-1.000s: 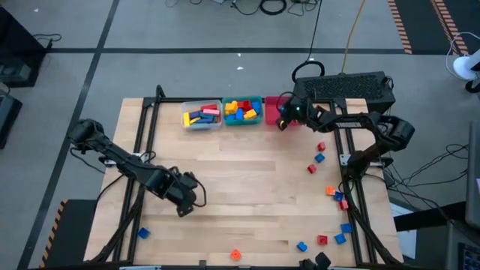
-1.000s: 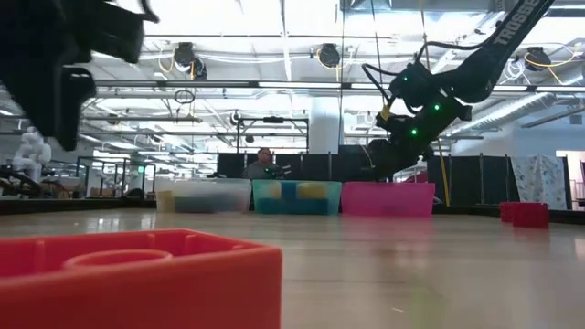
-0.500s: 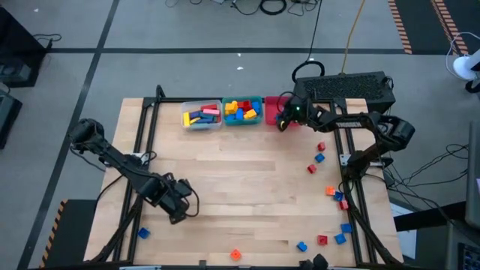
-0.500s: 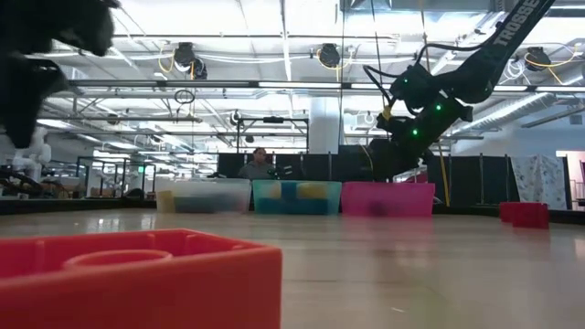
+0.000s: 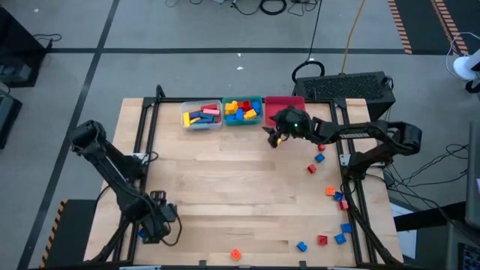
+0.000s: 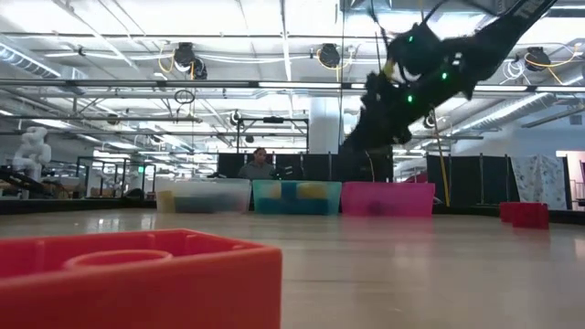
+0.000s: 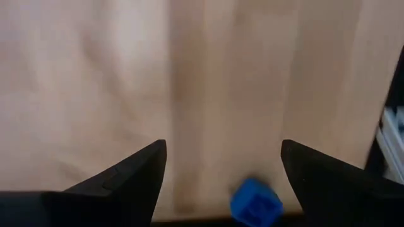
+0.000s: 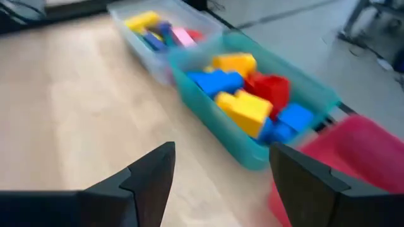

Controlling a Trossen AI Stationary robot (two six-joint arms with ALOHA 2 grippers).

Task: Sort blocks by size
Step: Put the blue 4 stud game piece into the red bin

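Note:
My left gripper (image 5: 152,227) hangs open over the table's near left corner, pointing down. A small blue cube (image 7: 255,202) lies on the wood between its fingers (image 7: 136,173) and is untouched; the high view shows this cube (image 5: 141,235) beside the gripper. My right gripper (image 5: 271,136) is open with nothing in it, raised just in front of the red bin (image 5: 286,103) and the teal bin (image 5: 243,111). The teal bin (image 8: 252,107) holds blue, yellow and red bricks. The clear bin (image 5: 201,115) holds long bars. Loose blocks (image 5: 320,158) lie along the table's right side.
More small blocks lie near the front edge: an orange one (image 5: 235,255), a blue one (image 5: 301,246) and a red one (image 5: 322,240). A big red brick (image 6: 137,279) fills the low view's foreground. The three bins stand in a row at the far edge. Bare wood spans the middle.
My left gripper has swung from the table's middle left toward the near left corner and now stands over the blue cube. My right gripper has risen and pulled away from the red bin toward the table's middle.

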